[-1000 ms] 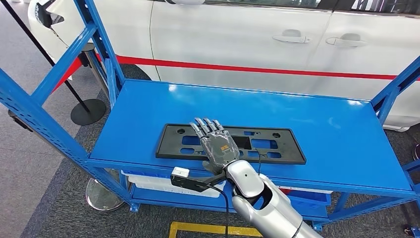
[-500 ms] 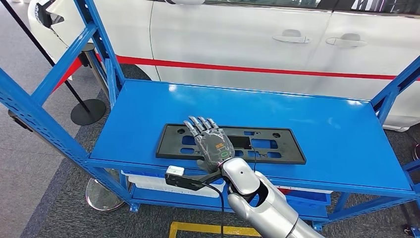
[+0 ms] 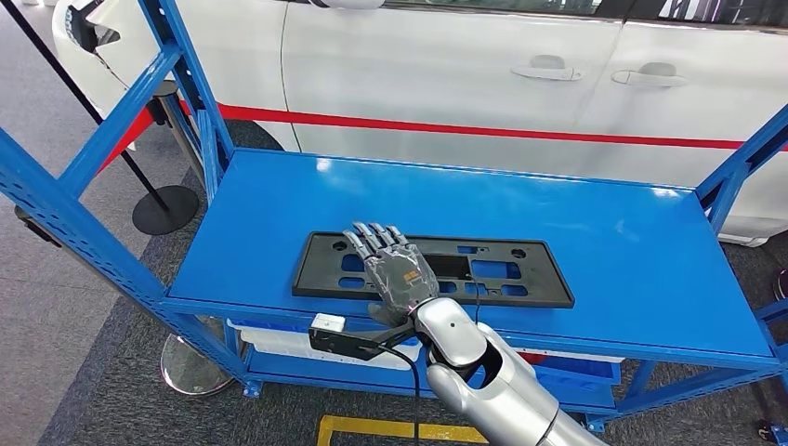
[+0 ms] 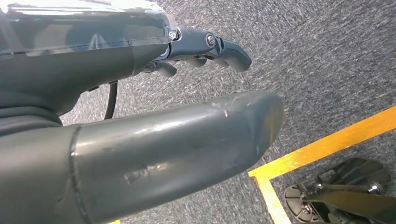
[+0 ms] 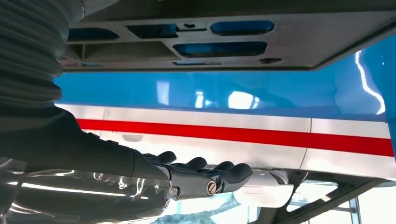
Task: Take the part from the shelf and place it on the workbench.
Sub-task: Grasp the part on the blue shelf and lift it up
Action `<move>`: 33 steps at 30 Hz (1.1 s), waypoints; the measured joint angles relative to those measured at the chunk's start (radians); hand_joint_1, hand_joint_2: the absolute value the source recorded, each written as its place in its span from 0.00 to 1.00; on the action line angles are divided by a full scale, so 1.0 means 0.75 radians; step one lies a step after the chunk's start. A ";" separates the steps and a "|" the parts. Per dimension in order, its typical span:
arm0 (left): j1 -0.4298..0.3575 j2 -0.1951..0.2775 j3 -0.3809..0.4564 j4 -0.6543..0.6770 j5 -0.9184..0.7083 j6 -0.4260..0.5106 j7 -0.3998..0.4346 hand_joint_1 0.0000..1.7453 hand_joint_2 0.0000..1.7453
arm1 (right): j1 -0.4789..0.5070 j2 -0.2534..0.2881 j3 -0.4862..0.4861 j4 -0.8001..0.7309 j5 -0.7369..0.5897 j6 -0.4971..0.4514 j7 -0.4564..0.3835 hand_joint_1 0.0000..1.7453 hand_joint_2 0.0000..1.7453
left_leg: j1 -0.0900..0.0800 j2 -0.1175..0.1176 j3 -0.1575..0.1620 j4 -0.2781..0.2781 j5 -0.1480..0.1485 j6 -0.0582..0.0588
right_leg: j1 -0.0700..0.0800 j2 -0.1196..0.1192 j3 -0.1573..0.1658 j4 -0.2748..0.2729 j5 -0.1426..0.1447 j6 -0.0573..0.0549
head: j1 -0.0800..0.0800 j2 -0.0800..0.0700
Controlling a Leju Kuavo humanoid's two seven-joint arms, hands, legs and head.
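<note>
The part (image 3: 534,290) is a flat black rectangular frame with cut-outs, lying near the front edge of the blue shelf top (image 3: 595,232). My right hand (image 3: 395,269) reaches over its middle, palm down and fingers stretched out flat above it, holding nothing. Its thumb sits at the part's front rim. In the right wrist view the part (image 5: 289,42) lies apart from the extended fingers of the right hand (image 5: 201,179). My left hand (image 4: 140,116) hangs over the grey floor, fingers loosely apart and empty.
A white car behind a red barrier belt stands close behind the shelf. Blue uprights (image 3: 88,158) frame the shelf's left side and a brace (image 3: 743,163) its right. White bins (image 3: 279,339) sit on the lower level. A yellow floor line (image 3: 372,429) runs in front.
My right hand has shifted slightly to the left over the part. The part has not moved.
</note>
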 joint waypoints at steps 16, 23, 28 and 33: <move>0.009 -0.007 0.006 -0.048 0.000 -0.074 -0.005 0.00 0.00 | 0.091 -0.031 -0.075 0.062 0.060 -0.025 0.007 0.00 1.00 | 0.000 0.000 0.000 0.000 0.000 0.000 | 0.000 0.000 0.000 0.000 0.000 0.000 | 0.000 0.000; 0.010 -0.007 0.007 -0.052 0.000 -0.070 -0.006 0.00 0.00 | 0.082 -0.037 -0.100 0.064 0.077 -0.018 0.011 0.00 1.00 | 0.000 0.000 0.000 0.000 0.000 0.000 | 0.000 0.000 0.000 0.000 0.000 0.000 | 0.000 0.000; 0.010 -0.007 0.010 -0.055 0.000 -0.070 -0.006 0.00 0.00 | 0.075 -0.040 -0.107 0.074 0.107 -0.009 0.014 0.00 1.00 | 0.000 0.000 0.000 0.000 0.000 0.000 | 0.000 0.000 -0.001 0.000 0.000 0.000 | 0.000 0.000; 0.007 -0.005 0.015 -0.055 0.000 -0.054 -0.010 0.00 0.00 | 0.046 -0.049 -0.107 0.108 0.175 0.046 0.047 0.00 1.00 | 0.000 0.000 0.000 0.000 0.000 0.000 | 0.000 0.000 0.000 0.000 0.000 0.000 | 0.000 0.000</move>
